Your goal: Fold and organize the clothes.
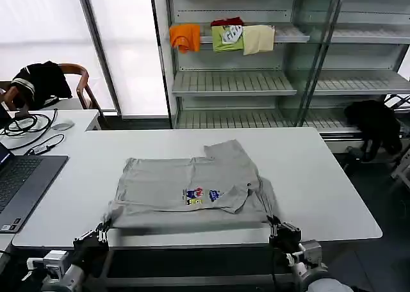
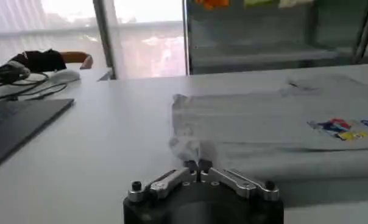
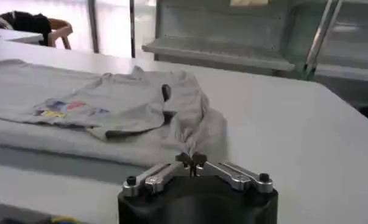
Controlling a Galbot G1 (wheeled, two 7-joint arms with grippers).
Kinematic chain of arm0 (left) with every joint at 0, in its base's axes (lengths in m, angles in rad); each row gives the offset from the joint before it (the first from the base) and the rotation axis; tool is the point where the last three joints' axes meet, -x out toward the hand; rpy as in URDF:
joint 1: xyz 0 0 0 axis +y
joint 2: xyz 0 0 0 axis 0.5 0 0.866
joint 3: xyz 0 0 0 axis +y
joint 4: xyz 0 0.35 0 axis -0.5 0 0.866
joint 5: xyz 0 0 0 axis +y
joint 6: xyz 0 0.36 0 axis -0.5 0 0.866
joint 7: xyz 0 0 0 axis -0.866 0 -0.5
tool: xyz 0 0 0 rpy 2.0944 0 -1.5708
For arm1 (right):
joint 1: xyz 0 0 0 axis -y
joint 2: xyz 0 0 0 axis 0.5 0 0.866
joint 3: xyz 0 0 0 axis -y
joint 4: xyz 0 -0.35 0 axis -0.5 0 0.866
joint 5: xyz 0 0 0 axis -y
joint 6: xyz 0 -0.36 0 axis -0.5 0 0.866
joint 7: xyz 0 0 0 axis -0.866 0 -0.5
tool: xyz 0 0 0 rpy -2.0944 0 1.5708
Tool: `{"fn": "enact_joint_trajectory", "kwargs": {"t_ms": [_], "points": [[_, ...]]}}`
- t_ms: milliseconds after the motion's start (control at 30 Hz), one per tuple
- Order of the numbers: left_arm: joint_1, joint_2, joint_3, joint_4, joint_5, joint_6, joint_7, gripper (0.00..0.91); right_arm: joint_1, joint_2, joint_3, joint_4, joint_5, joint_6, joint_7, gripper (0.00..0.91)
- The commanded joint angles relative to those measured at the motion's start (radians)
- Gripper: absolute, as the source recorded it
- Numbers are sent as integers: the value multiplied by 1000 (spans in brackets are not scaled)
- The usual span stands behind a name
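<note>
laptop [image 1: 22, 183] far left, clear | grey shirt [image 1: 192, 193] at table [image 1: 320, 177] near edge | my left gripper [image 1: 102, 230], right gripper [image 1: 277, 227] each pinching a hem corner

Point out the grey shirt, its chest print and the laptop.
grey shirt [image 1: 160, 183], head view, plain front panel.
chest print [image 1: 195, 195], head view, middle of the coloured print.
laptop [image 1: 19, 180], head view, keyboard.

Head camera: high, forward-down over white table [image 1: 320, 170]. Wrist cameras: low, close behind each gripper, facing shelves; all share grey shirt [image 1: 186, 189].
</note>
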Motion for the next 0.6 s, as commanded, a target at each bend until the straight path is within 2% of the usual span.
{"fn": "enact_joint_trajectory", "kwargs": {"t_ms": [33,100,133,300,400,467,533,600], "points": [[58,-3,-1,-39,28,-15,-60,907,-61,16,9,47,-46,7,27,907],[49,-10,2,-35,50,-26,-74,907,-49,18,20,51,-54,41,26,907],[41,-16,1,-33,61,-27,-80,907,-26,19,31,53,-59,84,26,907],[-47,-22,-45,-12,151,-70,-103,907,95,30,48,56,-24,113,6,907],[-147,-19,-60,12,140,-93,-86,907,239,40,18,-2,-10,95,-6,907],[-237,-5,-45,35,88,-97,-51,907,401,65,-14,-91,-4,49,6,907],[-366,5,-1,85,7,-46,-14,907,561,94,-40,-219,35,1,26,907],[-460,7,32,139,-30,2,4,907,659,114,-53,-327,39,0,35,907]]}}
